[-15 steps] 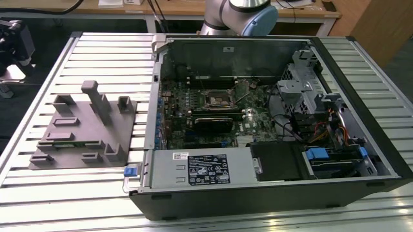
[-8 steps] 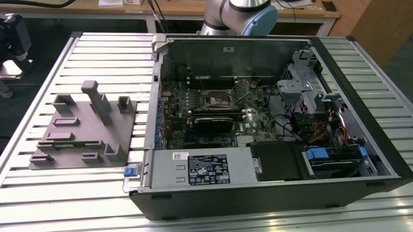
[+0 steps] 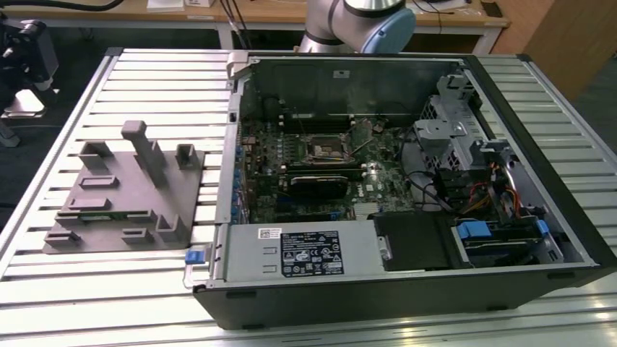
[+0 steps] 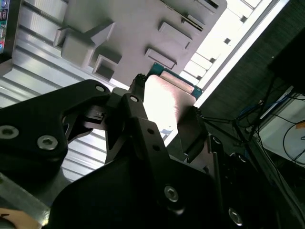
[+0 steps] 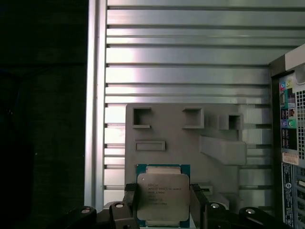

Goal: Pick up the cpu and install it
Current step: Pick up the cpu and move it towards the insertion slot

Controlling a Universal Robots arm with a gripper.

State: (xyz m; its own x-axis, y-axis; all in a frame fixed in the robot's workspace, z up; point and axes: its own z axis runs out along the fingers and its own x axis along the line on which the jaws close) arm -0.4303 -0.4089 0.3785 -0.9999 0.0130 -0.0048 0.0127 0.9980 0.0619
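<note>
The cpu (image 5: pixel 162 193) is a small square chip with a pale metal top and a green edge. In both wrist views it sits clamped between the two black fingers (image 5: pixel 131 202) of my gripper (image 5: pixel 163 202), which is shut on it. In the second wrist view the cpu (image 4: pixel 164 102) hangs well above the grey fixture (image 4: pixel 133 33), held in the gripper (image 4: pixel 167 95). The fixture (image 3: pixel 115 195) lies on the slatted table at the exterior view's left. The dark socket frame (image 3: pixel 325 148) sits on the motherboard inside the open computer case (image 3: pixel 540 181).
The arm's base (image 3: pixel 357 22) stands behind the case. A grey box with a white label (image 3: pixel 299 253) fills the case's front corner, with drive bays and cables (image 3: pixel 482 195) toward the exterior view's right. The slatted table (image 5: pixel 190 62) ends at an edge (image 5: pixel 95 119) with dark floor beyond.
</note>
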